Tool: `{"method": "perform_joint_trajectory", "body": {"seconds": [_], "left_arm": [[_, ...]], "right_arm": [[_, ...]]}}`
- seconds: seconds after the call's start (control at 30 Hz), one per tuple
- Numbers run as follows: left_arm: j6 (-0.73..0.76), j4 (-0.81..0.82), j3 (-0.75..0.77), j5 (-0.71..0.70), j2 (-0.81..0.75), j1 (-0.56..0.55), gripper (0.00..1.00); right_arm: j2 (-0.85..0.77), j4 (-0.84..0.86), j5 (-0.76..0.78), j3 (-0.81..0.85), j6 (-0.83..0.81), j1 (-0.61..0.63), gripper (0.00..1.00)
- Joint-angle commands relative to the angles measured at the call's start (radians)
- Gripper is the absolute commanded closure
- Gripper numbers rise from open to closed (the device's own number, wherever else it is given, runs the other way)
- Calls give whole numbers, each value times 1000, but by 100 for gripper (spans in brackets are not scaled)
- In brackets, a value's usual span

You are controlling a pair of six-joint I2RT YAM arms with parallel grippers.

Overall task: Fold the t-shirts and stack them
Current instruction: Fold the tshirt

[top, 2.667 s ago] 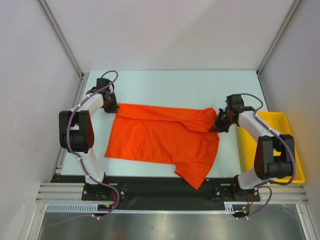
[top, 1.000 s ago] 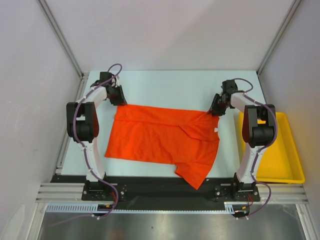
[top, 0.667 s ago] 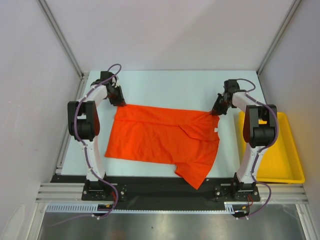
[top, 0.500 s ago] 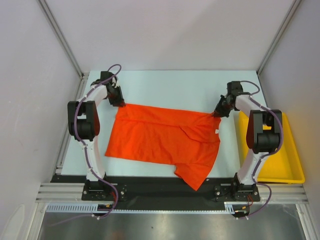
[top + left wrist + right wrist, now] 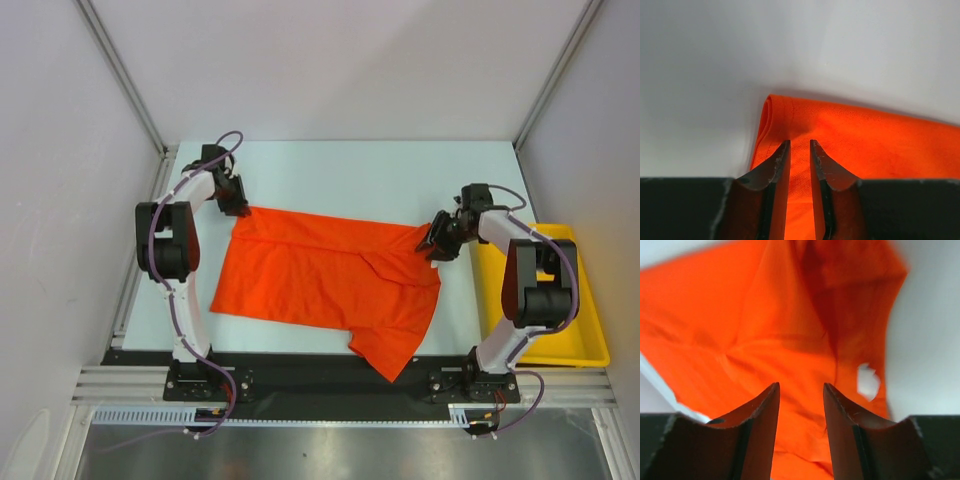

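Orange-red and stretched wide, the plain short-sleeved cloth t-shirt [image 5: 330, 280] lies across the middle of the pale desk [image 5: 340, 175], one sleeve trailing toward the near edge. My left claw [image 5: 238, 205] hovers just over the far-left corner, jaws nearly together above a doubled hem. My right claw [image 5: 438, 243], part open and empty, is over the cloth near the far-right corner. I judge the far edge lies loose; the far side is already folded over.
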Motion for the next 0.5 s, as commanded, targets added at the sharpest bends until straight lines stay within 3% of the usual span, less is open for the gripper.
{"method": "perform_joint_trajectory", "body": {"seconds": [0.0, 0.17, 0.47], "left_arm": [[-3, 3, 0, 8, -57, -2, 73], [-5, 5, -13, 8, -75, -5, 73], [-2, 9, -21, 5, -63, -16, 73]], "right_arm": [[-96, -21, -148, -54, -9, 42, 54], [-171, 31, -158, -184, 34, 52, 55], [-191, 10, -145, -243, 52, 26, 58]]}}
